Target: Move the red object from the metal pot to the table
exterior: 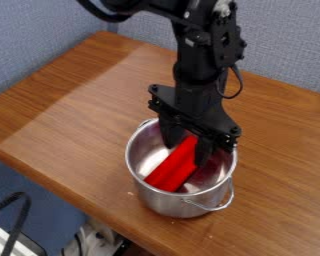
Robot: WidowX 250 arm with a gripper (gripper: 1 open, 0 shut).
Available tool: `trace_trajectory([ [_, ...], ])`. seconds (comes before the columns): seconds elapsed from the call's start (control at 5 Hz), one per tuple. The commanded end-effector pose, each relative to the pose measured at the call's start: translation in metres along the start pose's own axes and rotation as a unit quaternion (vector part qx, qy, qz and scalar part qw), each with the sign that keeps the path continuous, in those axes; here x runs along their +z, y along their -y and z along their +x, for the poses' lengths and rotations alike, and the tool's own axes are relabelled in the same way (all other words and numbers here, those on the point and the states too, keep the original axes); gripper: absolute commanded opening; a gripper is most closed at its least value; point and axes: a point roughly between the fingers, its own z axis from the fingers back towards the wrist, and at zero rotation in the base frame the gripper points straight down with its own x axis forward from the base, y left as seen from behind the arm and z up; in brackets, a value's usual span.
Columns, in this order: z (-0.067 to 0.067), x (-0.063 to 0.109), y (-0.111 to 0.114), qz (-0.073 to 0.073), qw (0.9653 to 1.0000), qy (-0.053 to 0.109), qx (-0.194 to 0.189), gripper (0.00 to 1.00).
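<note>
The red object [175, 166] is a bright red bar lying slanted inside the metal pot [147, 190], which stands near the front edge of the brown wooden table [83, 90]. My black gripper [194, 143] points straight down into the pot, right over the bar's upper end. Its fingers are spread apart, one on each side of the bar's top, so it is open and holds nothing. The bar's upper tip is partly hidden behind the fingers.
The pot's small loop handle [204, 206] faces the front edge of the table. Blue-grey wall panels rise behind the table. A dark cable hangs below the table at the lower left.
</note>
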Motion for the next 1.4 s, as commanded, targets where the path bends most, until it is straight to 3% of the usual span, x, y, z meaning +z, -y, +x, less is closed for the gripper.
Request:
trace_trajectory([
  [0.0,0.003,0.002,0.002,0.006,0.9999,0.01,-0.009,1.0],
  [0.6,0.003,-0.015,0.011,0.015,0.9997,0.021,-0.004,1.0],
  [1.2,0.007,-0.028,0.014,0.013,0.9998,0.017,-0.002,1.0],
])
